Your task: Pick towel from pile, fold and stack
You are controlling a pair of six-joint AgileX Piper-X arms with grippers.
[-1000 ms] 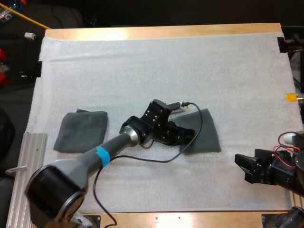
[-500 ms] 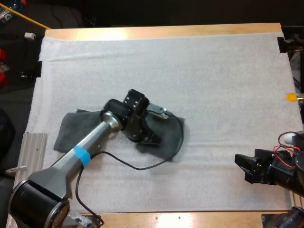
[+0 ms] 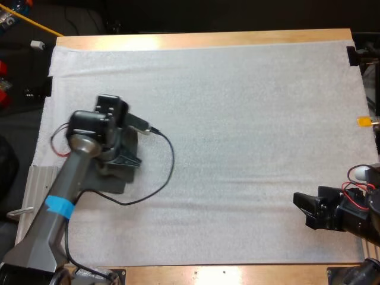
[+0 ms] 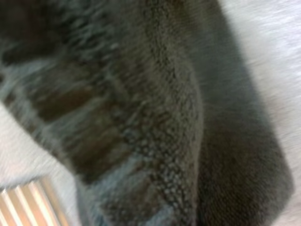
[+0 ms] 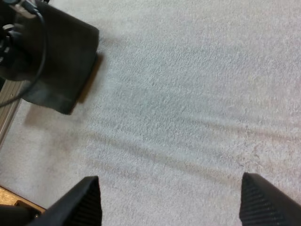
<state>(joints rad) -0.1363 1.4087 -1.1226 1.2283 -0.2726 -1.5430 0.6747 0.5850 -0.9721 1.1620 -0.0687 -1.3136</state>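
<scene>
Your folded towel (image 3: 111, 181) lies at 9 o'clock under the left gripper (image 3: 126, 160); whether that one is holding it I cannot tell. The right gripper (image 5: 169, 183) fingers gape, empty. Only the lowering and release seem left.

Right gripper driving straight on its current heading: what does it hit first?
Probably just the white mat: the open right gripper faces bare mat. The folded towels sit off to one side of that line; depth unclear.
</scene>
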